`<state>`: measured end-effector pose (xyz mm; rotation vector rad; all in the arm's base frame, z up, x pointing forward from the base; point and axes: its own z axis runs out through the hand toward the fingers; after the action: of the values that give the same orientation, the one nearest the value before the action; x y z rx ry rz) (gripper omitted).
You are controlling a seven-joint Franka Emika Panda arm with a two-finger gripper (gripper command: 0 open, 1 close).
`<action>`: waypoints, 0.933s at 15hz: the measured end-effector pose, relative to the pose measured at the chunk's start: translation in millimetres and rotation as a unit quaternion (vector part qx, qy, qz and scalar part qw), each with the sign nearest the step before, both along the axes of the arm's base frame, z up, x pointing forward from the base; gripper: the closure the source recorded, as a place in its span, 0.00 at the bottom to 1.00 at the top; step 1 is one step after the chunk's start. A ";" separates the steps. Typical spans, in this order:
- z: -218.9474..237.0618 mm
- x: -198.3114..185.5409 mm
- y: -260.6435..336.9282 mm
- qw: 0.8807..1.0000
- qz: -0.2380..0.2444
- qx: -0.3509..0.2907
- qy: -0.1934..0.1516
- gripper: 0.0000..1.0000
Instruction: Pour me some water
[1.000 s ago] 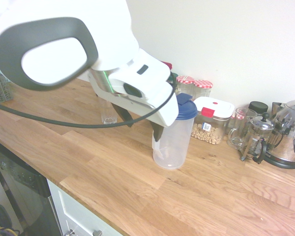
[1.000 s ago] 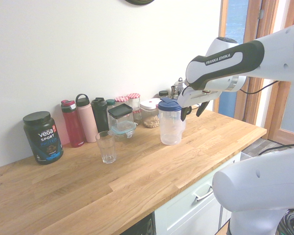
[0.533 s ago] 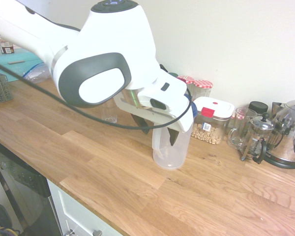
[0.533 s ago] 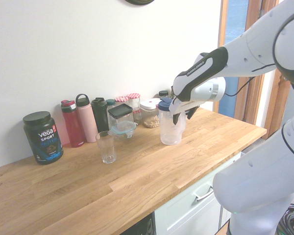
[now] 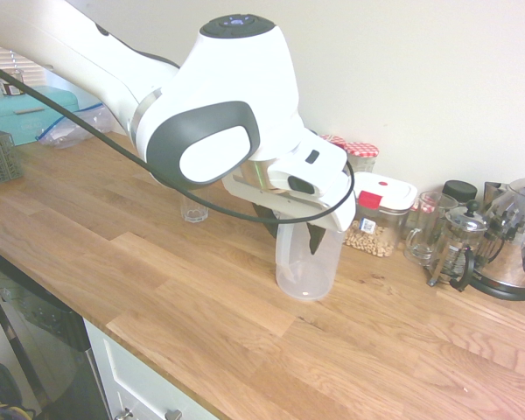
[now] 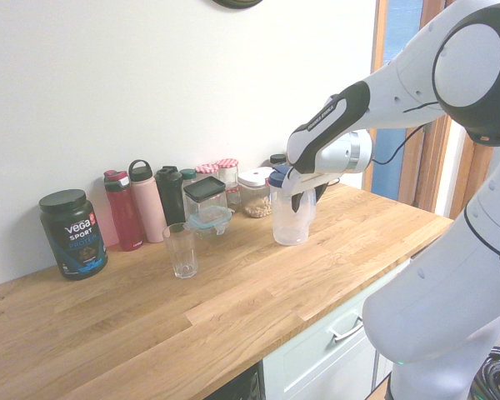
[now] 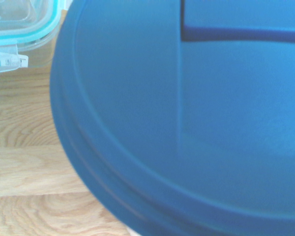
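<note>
Moved: fingers onto jug (straddling top) | glass apart

Clear jug, blue lid, upright; glass apart.

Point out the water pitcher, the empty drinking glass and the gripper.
Pitcher (image 6: 290, 223): second exterior view, on its clear body.
Drinking glass (image 6: 182, 250): second exterior view, on its side wall.
Gripper (image 5: 289, 234): first exterior view, between its fingertips, at the pitcher's top.
</note>
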<state>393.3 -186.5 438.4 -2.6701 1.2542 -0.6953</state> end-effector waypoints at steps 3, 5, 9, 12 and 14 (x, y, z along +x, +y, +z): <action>-0.5 0.1 0.0 1.000 0.000 0.000 0.001 1.00; -2.2 0.2 0.1 1.000 0.001 0.001 0.003 1.00; -4.0 -0.2 0.5 1.000 0.003 0.000 0.005 1.00; -3.5 -0.9 0.2 1.000 0.005 -0.003 0.005 1.00; -1.0 -3.4 -2.8 1.000 0.005 -0.007 0.005 1.00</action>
<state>389.9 -189.2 437.4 -2.6914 1.2418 -0.6932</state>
